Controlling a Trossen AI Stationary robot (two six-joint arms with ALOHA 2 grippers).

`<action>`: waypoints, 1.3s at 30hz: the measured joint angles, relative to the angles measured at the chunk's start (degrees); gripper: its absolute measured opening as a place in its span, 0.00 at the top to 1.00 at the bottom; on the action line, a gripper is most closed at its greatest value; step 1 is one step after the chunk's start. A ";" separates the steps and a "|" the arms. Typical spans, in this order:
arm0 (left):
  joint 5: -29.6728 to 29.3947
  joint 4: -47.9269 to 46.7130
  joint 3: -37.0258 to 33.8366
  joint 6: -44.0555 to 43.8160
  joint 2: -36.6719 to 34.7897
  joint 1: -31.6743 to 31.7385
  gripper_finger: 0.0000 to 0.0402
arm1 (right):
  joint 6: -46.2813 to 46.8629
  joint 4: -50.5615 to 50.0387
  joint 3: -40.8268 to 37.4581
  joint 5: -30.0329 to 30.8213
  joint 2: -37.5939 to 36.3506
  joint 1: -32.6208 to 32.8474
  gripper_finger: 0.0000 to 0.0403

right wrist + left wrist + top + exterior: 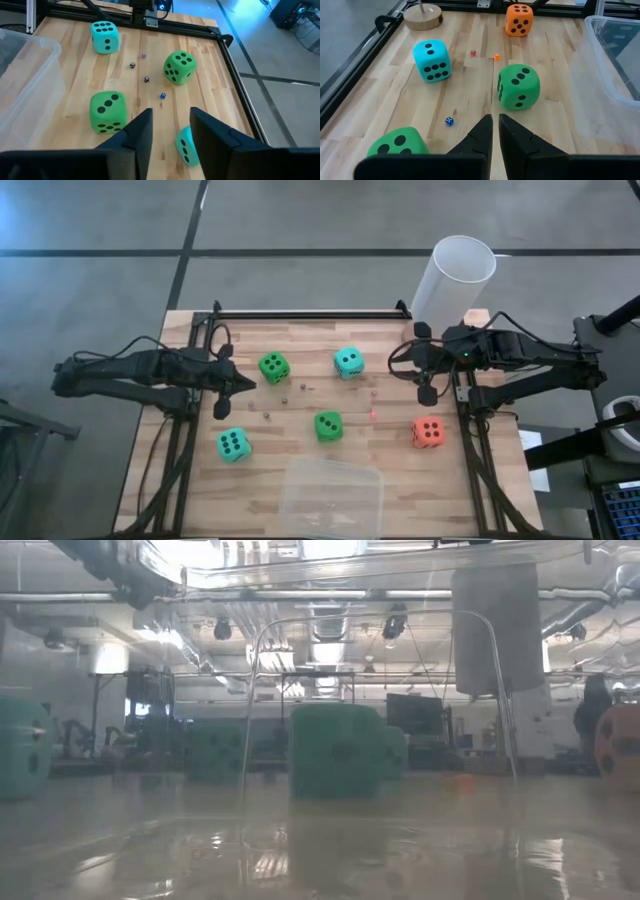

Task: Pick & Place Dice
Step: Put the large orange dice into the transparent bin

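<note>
Five dice lie flat on the wooden table. In the high view a green die (274, 366) and a teal die (348, 362) sit toward the far side. A second green die (328, 426), a second teal die (232, 444) and the orange-red die (428, 432) sit nearer. My left gripper (245, 385) hovers at the table's left, shut, its fingers (495, 135) pointing toward the green die (518, 86). My right gripper (398, 365) hovers at the right, open (170, 132), just right of the teal die (186, 145).
A clear plastic container (330, 495) stands at the near edge, in front of the low camera. A white cylinder (455, 280) on a wooden base (423, 17) stands at the far right corner. Several tiny dice (162, 95) lie scattered mid-table. Black rails (300, 313) frame the table.
</note>
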 joint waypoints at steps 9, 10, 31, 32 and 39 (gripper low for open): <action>0.00 0.00 -0.02 0.00 0.04 0.00 0.91 | 0.10 0.02 0.00 0.00 0.00 0.00 0.60; 0.00 0.00 -0.02 0.00 0.04 0.00 0.91 | 0.08 0.02 0.00 0.00 0.00 0.00 0.59; 0.00 0.00 -0.04 0.02 0.04 0.00 0.91 | -0.39 -0.33 0.00 0.02 0.00 -0.02 0.67; 0.00 0.00 -0.04 0.02 0.04 0.00 0.91 | -1.51 -0.33 0.00 0.01 0.00 -0.02 0.67; 0.00 0.00 -0.04 0.02 0.04 0.00 0.91 | -4.87 -0.33 0.00 0.00 0.00 -0.02 0.69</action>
